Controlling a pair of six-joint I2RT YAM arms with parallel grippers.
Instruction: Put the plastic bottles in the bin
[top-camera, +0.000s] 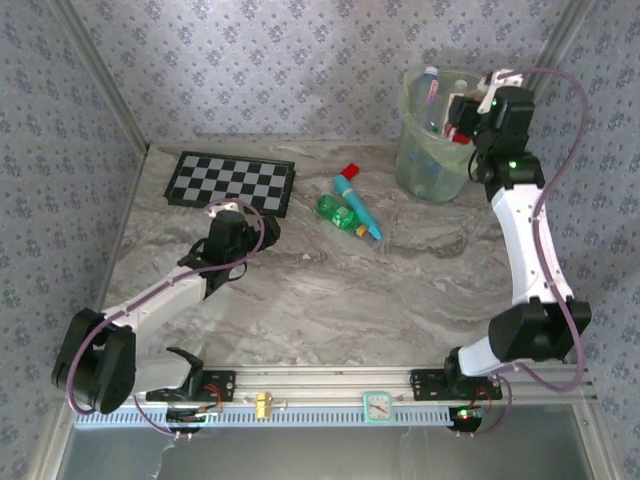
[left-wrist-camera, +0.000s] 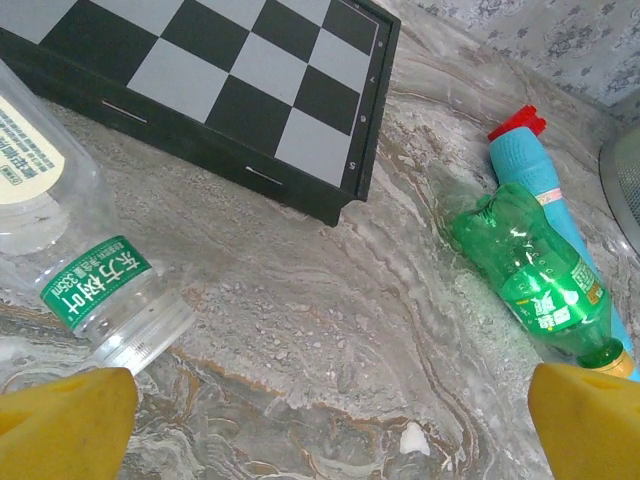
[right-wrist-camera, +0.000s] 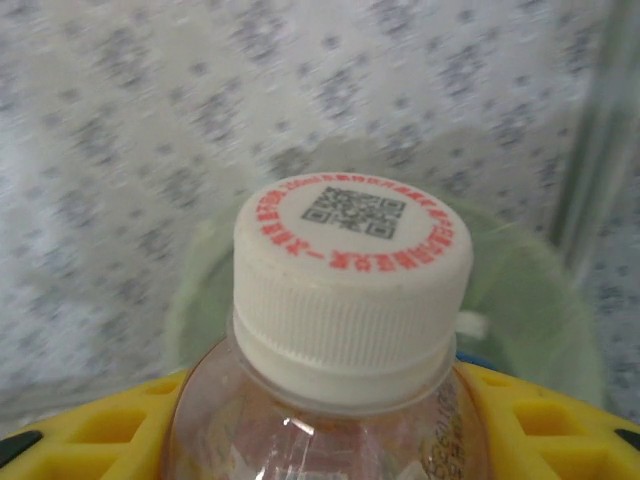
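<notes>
The grey marbled desk (top-camera: 300, 290) is carrying a black-and-white folding chessboard (top-camera: 230, 182) at its far left. A teal pen-like tube (top-camera: 357, 205) with a red cap is lying against a crumpled green plastic bottle (left-wrist-camera: 530, 275). The round translucent pale-green bin (top-camera: 420, 175) is standing far right. The right gripper (top-camera: 460, 124) is clamping a clear white-capped bottle (right-wrist-camera: 350, 290) over its rim. The left gripper (left-wrist-camera: 320, 430) is gaping wide beside a clear green-labelled bottle (left-wrist-camera: 100, 290).
</notes>
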